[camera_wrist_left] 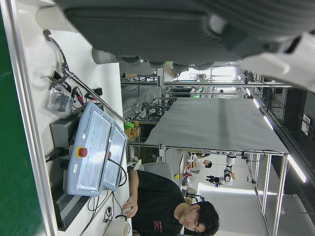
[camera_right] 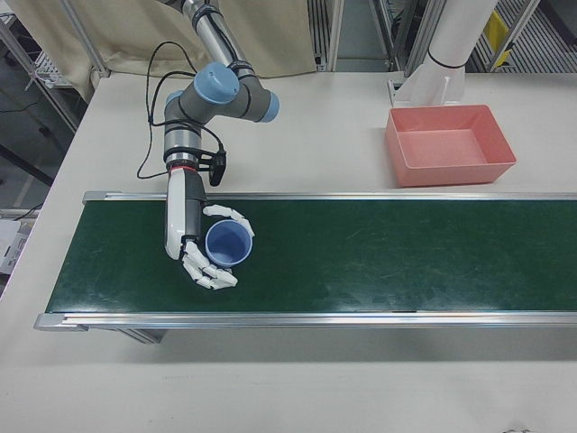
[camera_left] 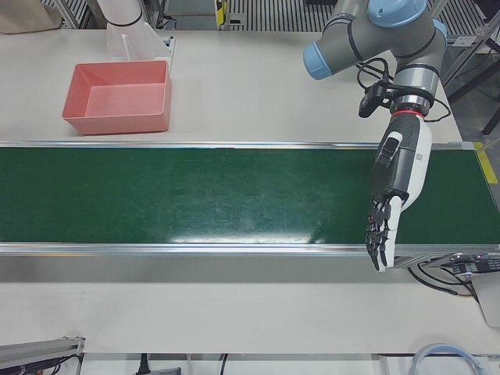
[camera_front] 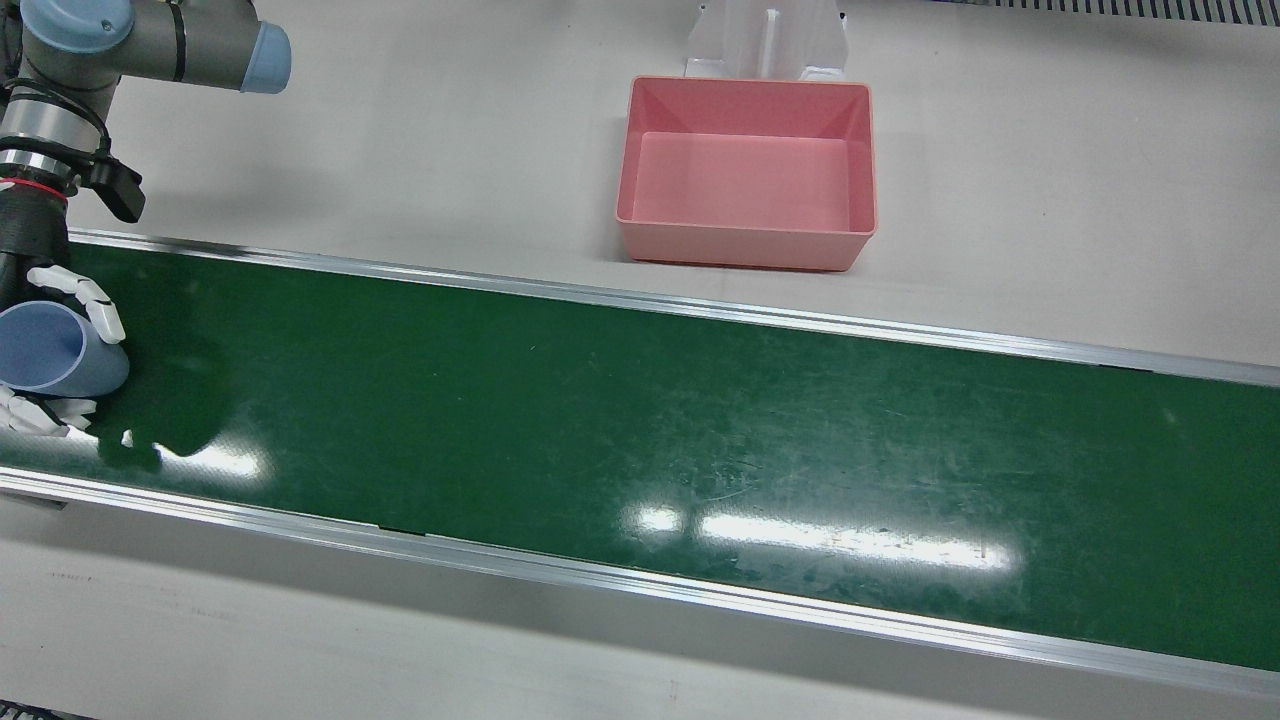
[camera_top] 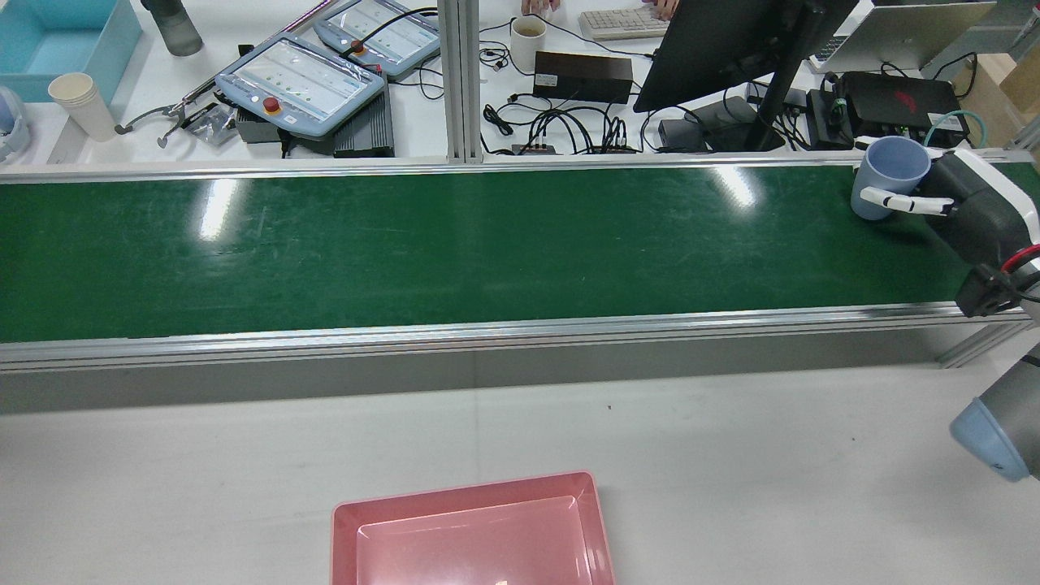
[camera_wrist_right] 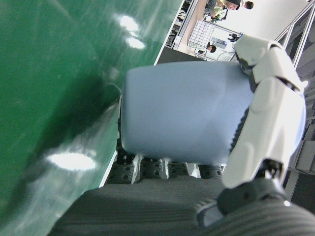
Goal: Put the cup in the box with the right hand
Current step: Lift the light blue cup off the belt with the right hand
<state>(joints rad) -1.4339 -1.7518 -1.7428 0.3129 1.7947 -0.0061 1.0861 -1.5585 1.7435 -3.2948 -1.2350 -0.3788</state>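
Observation:
A light blue cup [camera_front: 45, 350] [camera_top: 887, 175] [camera_right: 228, 244] [camera_wrist_right: 182, 113] stands upright, mouth up, at the right-arm end of the green belt [camera_front: 640, 420]. My right hand [camera_right: 185, 230] [camera_top: 967, 207] is shut on it, white fingers [camera_front: 90, 300] wrapped round its wall. Whether the cup's base touches the belt I cannot tell. The pink box [camera_front: 740, 248] [camera_top: 463, 491] [camera_right: 451, 171] [camera_left: 117, 123] sits empty on the white table beyond the belt's robot-side rail, well away from the cup. My left hand [camera_left: 394, 187] hangs open with its fingers stretched over the belt's other end.
A white pedestal [camera_front: 765, 40] stands right behind the box. Aluminium rails [camera_front: 640, 295] run along both belt edges. Across the belt, a desk carries teach pendants [camera_top: 301, 81], a monitor [camera_top: 731, 49], cables and paper cups [camera_top: 81, 106]. A seated person [camera_wrist_left: 167, 206] is there.

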